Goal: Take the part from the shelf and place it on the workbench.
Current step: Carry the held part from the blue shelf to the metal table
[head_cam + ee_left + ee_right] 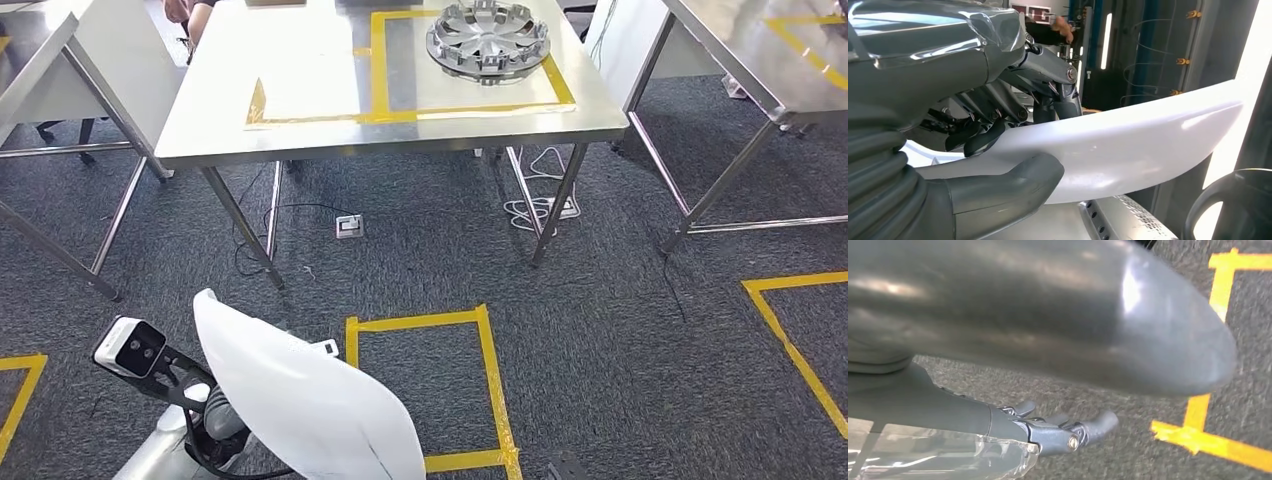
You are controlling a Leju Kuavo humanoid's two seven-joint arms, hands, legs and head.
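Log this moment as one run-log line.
phase: carrying | left hand: grips white curved plastic part | right hand: empty, over carpet | steel workbench: ahead, holds silver hubcap

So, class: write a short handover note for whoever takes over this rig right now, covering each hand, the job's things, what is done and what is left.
Left hand: grips the white part, thumb on one face, fingers on the other, held low at the robot's left.
Right hand: holds nothing, fingers partly curled, hanging over the carpet.
Workbench: ahead across the carpet; a grey wheel cover lies in its right taped box, the left taped box is free.
Done: part taken.
Left: approach the workbench, set the part down, probably in the free box.
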